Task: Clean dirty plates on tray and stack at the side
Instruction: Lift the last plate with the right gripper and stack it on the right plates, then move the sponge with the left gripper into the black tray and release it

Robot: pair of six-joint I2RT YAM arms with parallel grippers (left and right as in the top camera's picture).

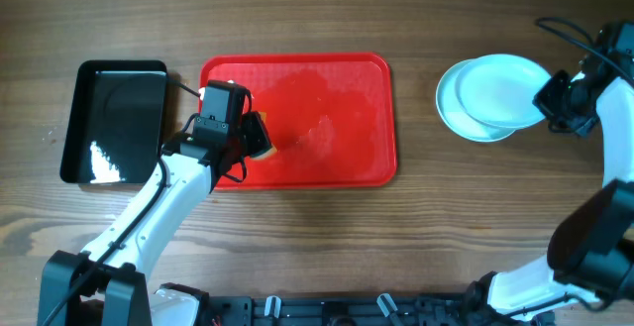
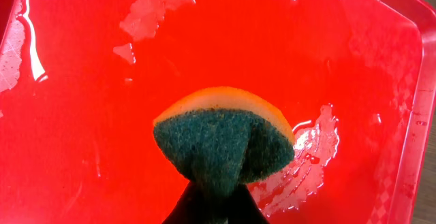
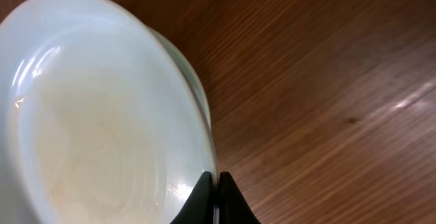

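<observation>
the left fingers pinch a green-faced yellow sponge over the wet left part of the red tray, which carries no plate, so the scrubbing looks finished. the right fingers are pressed together on the right rim of the top plate, which lies offset over another plate on the table well right of the tray, probably to settle it onto the stack. that rim sits between the fingertips, the plate spreading to their left.
</observation>
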